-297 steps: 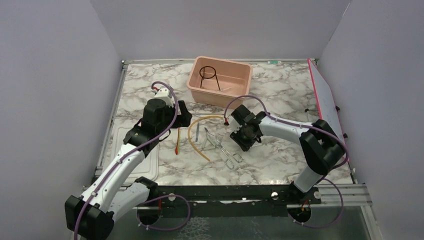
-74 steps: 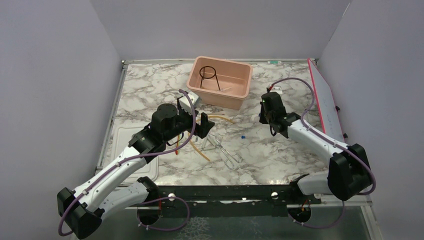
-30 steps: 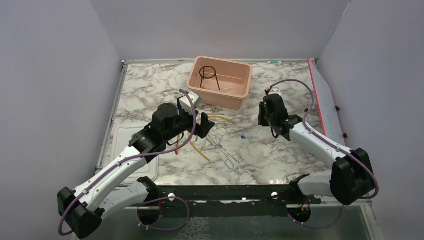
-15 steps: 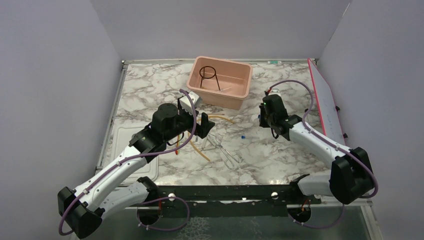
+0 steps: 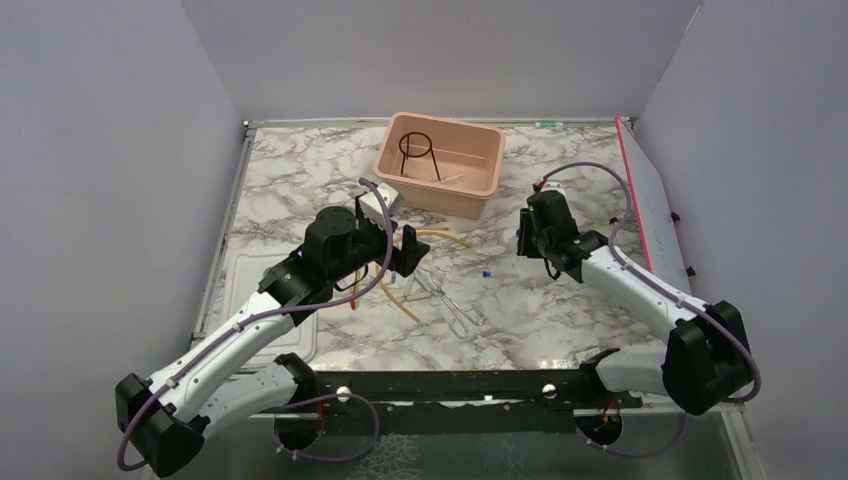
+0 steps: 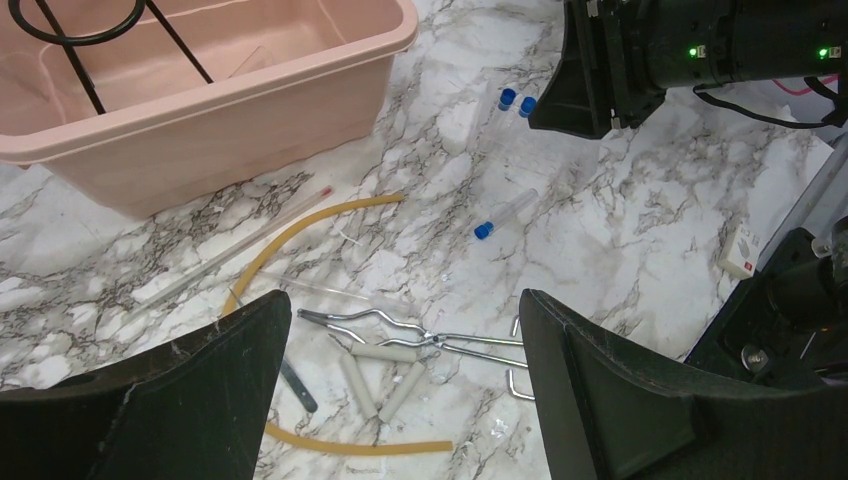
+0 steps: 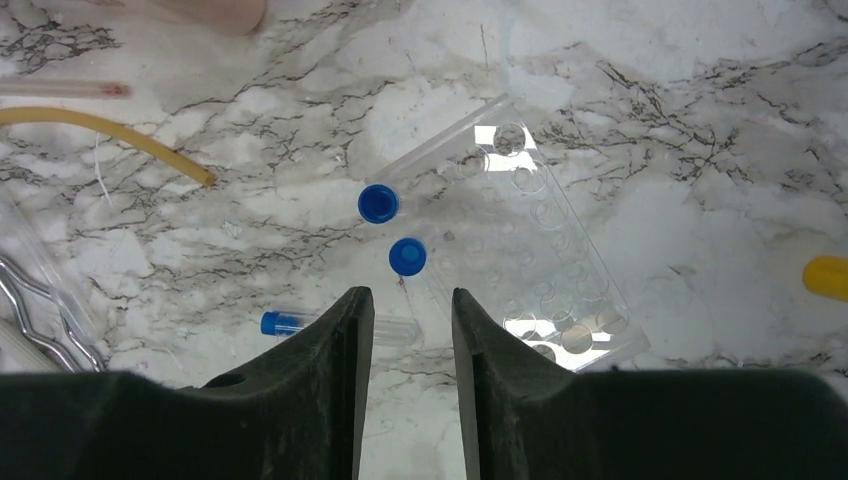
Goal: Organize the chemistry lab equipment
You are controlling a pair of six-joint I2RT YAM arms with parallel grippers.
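Hovering over the tongs (image 6: 420, 340) and tan tube (image 6: 300, 225) mid-table, the left gripper (image 6: 400, 300) gapes empty; right gripper (image 7: 412, 295), narrowly parted, overlooks blue-capped tubes (image 7: 378, 203) in what seems a clear rack (image 7: 540, 260), barely visible from overhead.

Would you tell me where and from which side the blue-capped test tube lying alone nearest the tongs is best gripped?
Probably at the middle of the test tube, straight down from above, with the right hand turned so its fingers close across the tube. It lies flat and is thin and round, so a sideways approach would likely roll it.
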